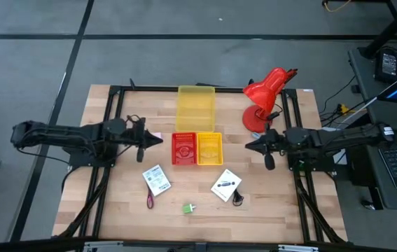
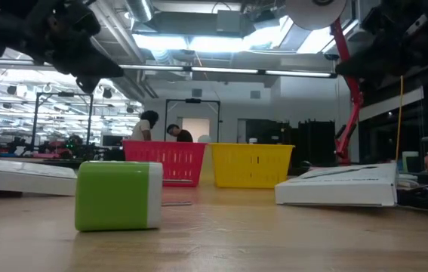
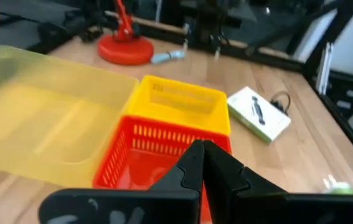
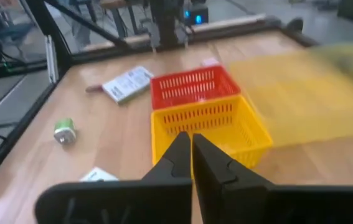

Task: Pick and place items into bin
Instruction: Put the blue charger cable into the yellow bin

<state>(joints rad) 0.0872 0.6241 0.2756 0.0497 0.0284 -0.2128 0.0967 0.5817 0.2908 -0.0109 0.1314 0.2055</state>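
Observation:
Small items lie on the wooden table's near half: a green block [image 1: 188,208] [image 2: 119,195], two white printed packets [image 1: 157,180] [image 1: 225,185], a dark red pen-like tool [image 1: 150,199] and a black cable [image 1: 238,197]. A pink cube [image 1: 155,136] sits by the left gripper. A red basket [image 1: 183,148] and a yellow basket [image 1: 209,148] stand side by side at mid-table. My left gripper [image 1: 157,140] [image 3: 202,146] hovers shut left of them. My right gripper [image 1: 248,145] [image 4: 190,137] hovers shut to their right. Neither holds anything.
A translucent yellow bin [image 1: 196,106] lies behind the baskets toward the far edge. A red desk lamp [image 1: 265,98] stands at the far right, its base close to my right arm. Black frame rails [image 1: 107,140] run along the table's left and right sides.

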